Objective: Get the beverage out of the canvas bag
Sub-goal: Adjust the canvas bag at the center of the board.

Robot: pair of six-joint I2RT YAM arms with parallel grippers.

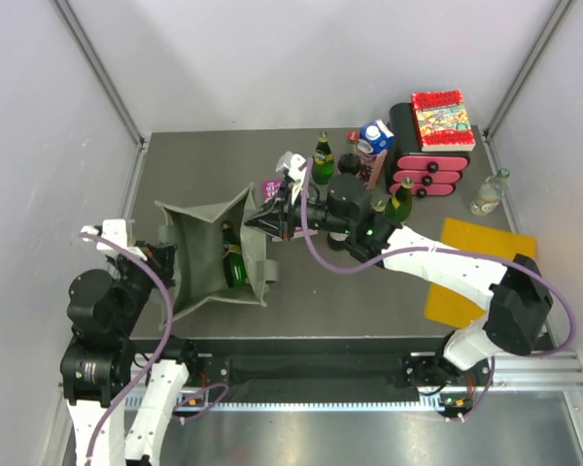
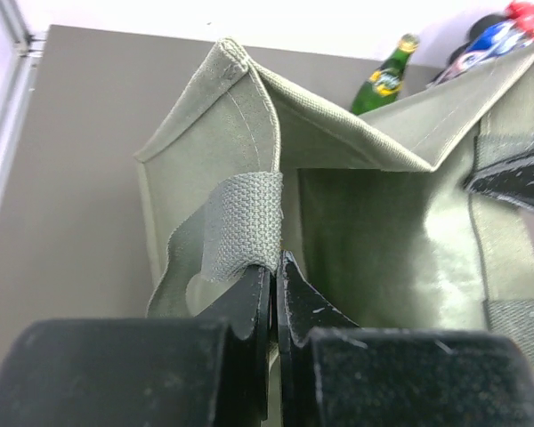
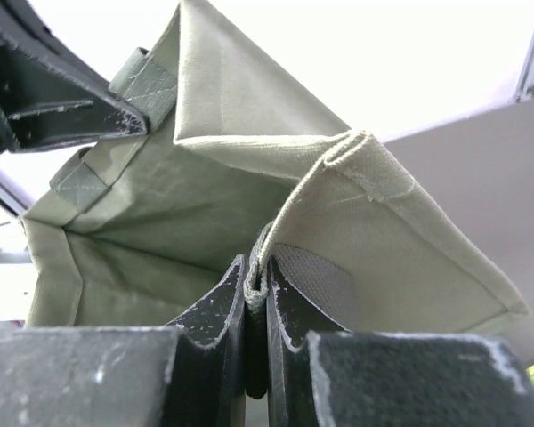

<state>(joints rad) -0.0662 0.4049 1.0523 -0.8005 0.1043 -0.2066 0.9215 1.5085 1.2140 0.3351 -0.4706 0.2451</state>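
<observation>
Canvas bag (image 1: pixel 202 254), olive grey-green and floppy, stood on the left half of the grey bench (image 1: pixel 350 291) with its mouth pulled wide between the two arms. From the overhead camera we saw the beverage (image 1: pixel 233 264) — a dark green bottle with a yellow label — lying inside the bag, near its right-hand wall, neck pointing away from the arm bases.

The left end effector (image 2: pixel 274 267) was pressed together on the bag's left rim. In its wrist view we saw the black fingers nipping the cloth where a webbing strap (image 2: pixel 240 222) folded over the edge. The right end effector (image 3: pixel 254 271) reached across from the other side and was pinched shut on the opposite rim; in its own camera we saw a fold of canvas caught between the two fingers, with the bag's inside opening up beyond them.

Behind the bag, along the back of the bench, we noted a green bottle (image 1: pixel 323 160), a blue and white carton (image 1: pixel 374 148) and a pink drawer box (image 1: pixel 429 173) with a colourful book (image 1: pixel 443 119) on top. A clear bottle (image 1: pixel 491 192) stood at the far right edge, and an orange board (image 1: pixel 471 277) lay flat — partly under the right arm.
</observation>
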